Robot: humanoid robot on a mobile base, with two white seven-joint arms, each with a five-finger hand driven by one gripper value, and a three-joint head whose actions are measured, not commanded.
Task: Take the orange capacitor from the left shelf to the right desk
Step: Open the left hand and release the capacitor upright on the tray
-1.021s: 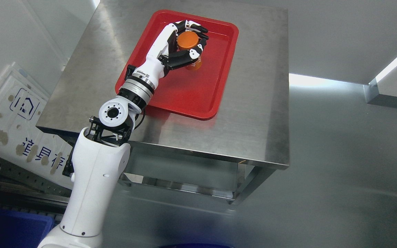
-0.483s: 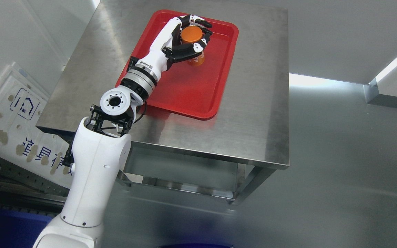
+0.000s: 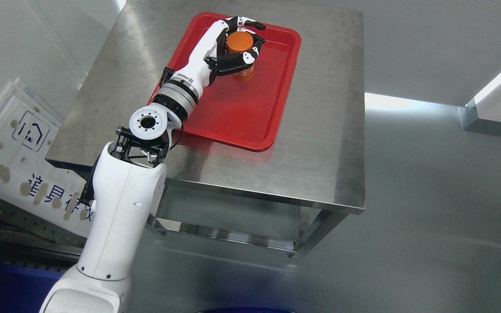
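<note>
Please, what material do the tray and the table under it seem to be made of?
The red tray looks like glossy moulded plastic: uniform colour, rounded raised rim, soft reflections. The table appears to be brushed stainless steel: grey sheen, streaky reflections, folded front edge. Neither can be confirmed by look alone.

— Was anything readable?
— A white board (image 3: 13, 150) at the left carried a blue house symbol in a square and large blue Chinese characters, worn and partly hidden by the arm (image 3: 115, 226).
— And the orange capacitor (image 3: 241, 54)?
— White print on its side, too small and covered by fingers (image 3: 233, 65) to read.
</note>
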